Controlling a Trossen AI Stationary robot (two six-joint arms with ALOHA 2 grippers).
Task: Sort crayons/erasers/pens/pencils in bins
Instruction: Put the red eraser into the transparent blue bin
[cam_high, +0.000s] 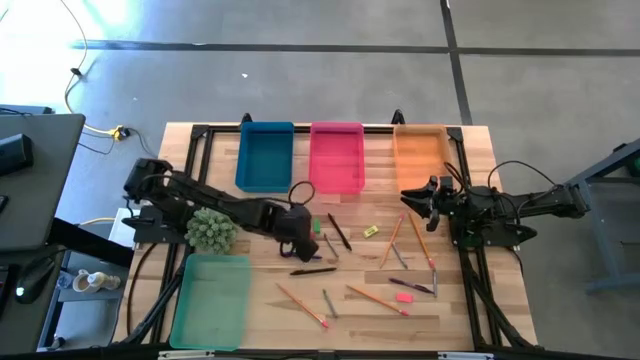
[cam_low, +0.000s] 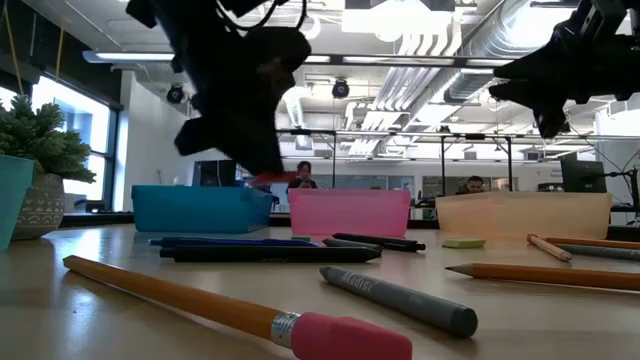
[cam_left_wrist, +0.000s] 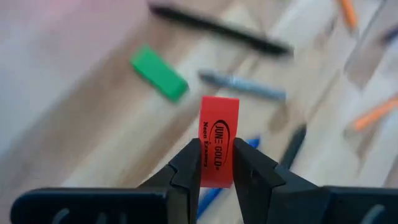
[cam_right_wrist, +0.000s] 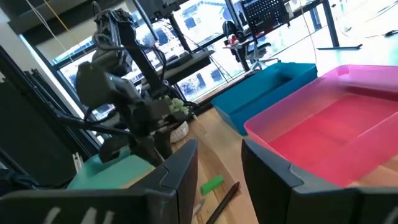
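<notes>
The left pincer (cam_left_wrist: 216, 163) is clenched on a red eraser (cam_left_wrist: 219, 140), which stands upright between its two fingers with the printed face showing, lifted clear of the tabletop (cam_high: 260, 300); in the high view this pincer (cam_high: 297, 238) hangs over the middle of the scattered items, just in front of the blue bin (cam_high: 265, 155) and the pink bin (cam_high: 336, 157). Below it lie a green eraser (cam_left_wrist: 159, 73), a grey crayon (cam_left_wrist: 242, 85) and a dark pen (cam_left_wrist: 219, 28), none of them touched. The step in hand looks like carrying this eraser to its bin, the pick being done. Which bin takes erasers I cannot tell, since the bins appear empty; the next move calls for swinging the arm over the chosen tray, lowering a little inside its walls and letting go so the small block does not bounce out. The right pincer (cam_right_wrist: 217, 168) waits near the orange bin (cam_high: 420, 152), its fingers parted and holding nothing. Pencils (cam_high: 378, 298), pens, crayons and other erasers still lie loose across the tabletop, so most of the sorting remains
</notes>
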